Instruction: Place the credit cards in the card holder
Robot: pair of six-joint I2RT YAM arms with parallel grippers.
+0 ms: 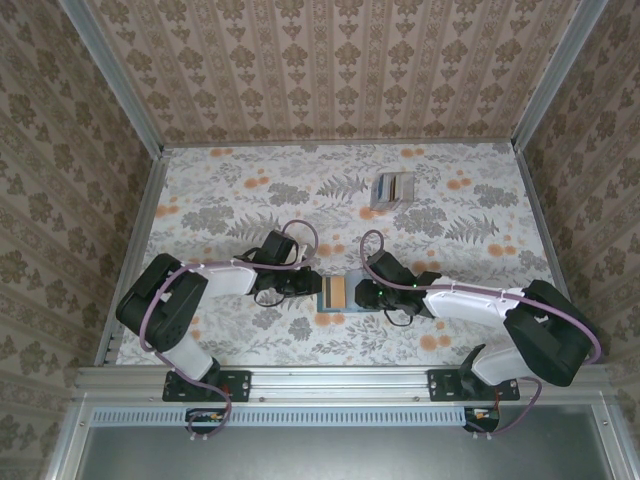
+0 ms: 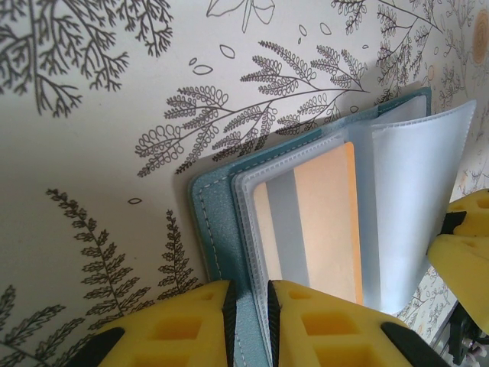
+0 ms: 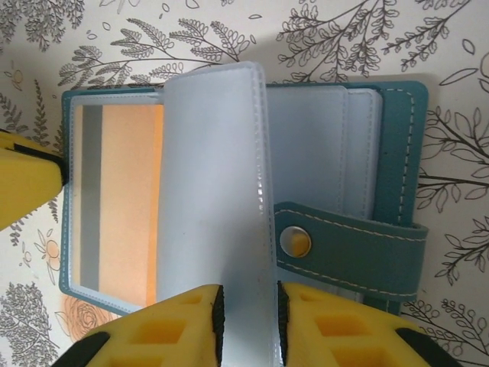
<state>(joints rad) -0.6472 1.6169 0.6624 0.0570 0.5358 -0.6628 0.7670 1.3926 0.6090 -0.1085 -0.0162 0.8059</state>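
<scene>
Left gripper (image 2: 250, 294), bottom of the left wrist view: jaws nearly closed, clamped on the teal cover edge of the card holder (image 2: 210, 229). This pins it flat on the table (image 2: 92, 153) so it can't slide or fold shut.

Right gripper (image 3: 248, 302), bottom centre of the right wrist view: jaws also nearly closed, pinching one clear sleeve leaf (image 3: 218, 176) and standing it up off the other leaves. That leaves the pocket beneath exposed for loading.

Orange card (image 3: 126, 199) with a grey stripe sits in the left-hand pocket. It looks fully seated, but in the left wrist view its lower end is hidden behind the left gripper, so I'm not certain. Snap strap (image 3: 348, 248) lies open at right, out of the way.

Top external view: the holder is centre frame between both grippers. Further out, upper centre-right, the credit cards (image 1: 393, 188) sit in a fanned stack, well apart from the holder, with neither jaw on them.

My read: one card in, the rest to go. One gripper has to let go to fetch the next.
</scene>
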